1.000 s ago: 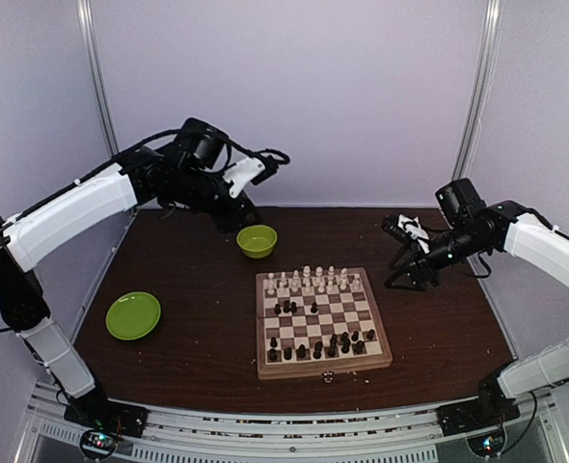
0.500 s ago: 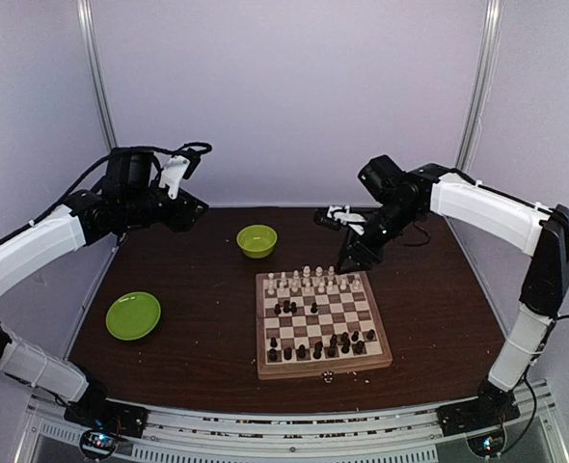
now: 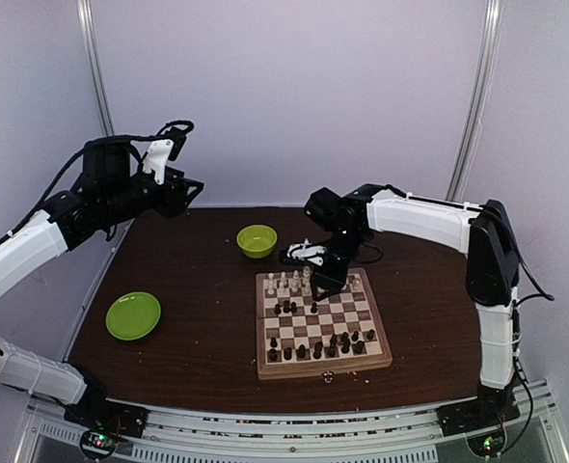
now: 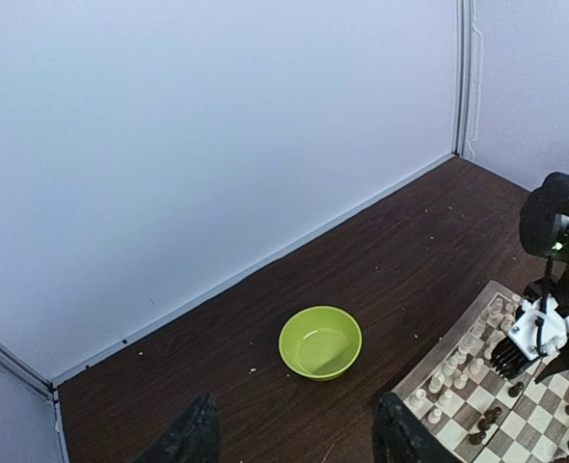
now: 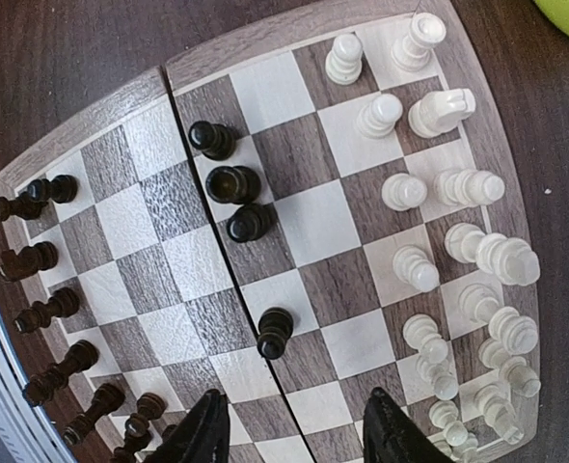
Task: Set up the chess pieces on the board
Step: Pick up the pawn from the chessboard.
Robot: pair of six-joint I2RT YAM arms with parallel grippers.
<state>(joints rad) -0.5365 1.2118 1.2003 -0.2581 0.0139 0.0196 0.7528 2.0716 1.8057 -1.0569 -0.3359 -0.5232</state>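
Observation:
The board [image 3: 325, 369] lies at the table's middle. Cream-white chess pieces [image 3: 309, 282] crowd its far rows and dark ones [image 3: 325, 345] its near rows, with a few dark ones [image 3: 289, 308] loose mid-board. My right gripper [image 3: 321, 285] hangs over the far rows. In its wrist view the right gripper [image 5: 299, 431] is open above the board [image 5: 304, 217], nothing between its fingers, and a dark pawn [image 5: 275, 331] stands just ahead. My left gripper [image 3: 190, 188] is high at the back left. It is open and empty [image 4: 294, 439].
A lime-green bowl [image 3: 257, 240] sits behind the board's far left corner, seen from above in the left wrist view [image 4: 320, 341]. A lime-green plate [image 3: 133, 315] lies at the left. A small metal clasp is at the board's near edge.
My right arm has swung from the table's right side leftwards to above the board's far rows. My left arm has drawn back from the bowl to the back left, and its jaws have opened.

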